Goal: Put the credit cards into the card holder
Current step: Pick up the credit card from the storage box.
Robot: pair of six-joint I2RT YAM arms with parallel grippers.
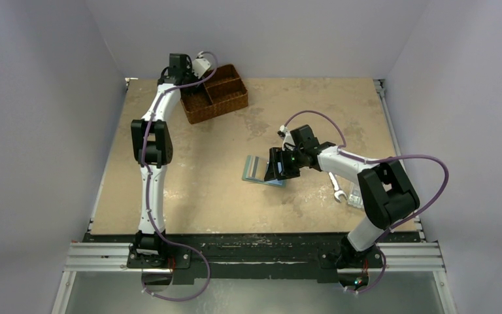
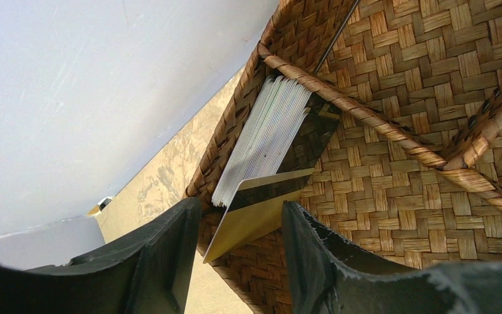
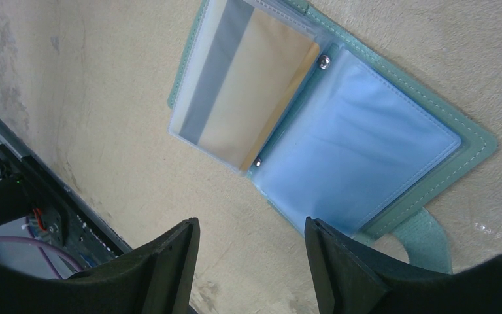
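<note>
A stack of white and grey credit cards (image 2: 268,131) stands on edge in a corner compartment of the wicker basket (image 2: 418,78). A yellowish card (image 2: 261,209) leans out from the front of the stack. Its lower corner lies between the fingers of my left gripper (image 2: 240,216), which is open. The teal card holder (image 3: 359,150) lies open on the table, with one yellowish card (image 3: 248,104) in a clear sleeve. My right gripper (image 3: 251,235) hovers open over the holder's near edge with nothing between its fingers.
The brown basket (image 1: 214,93) sits at the table's back left, close to the wall. A silver wrench (image 1: 336,186) and a clear plastic box (image 1: 355,198) lie under the right arm, right of the card holder (image 1: 256,169).
</note>
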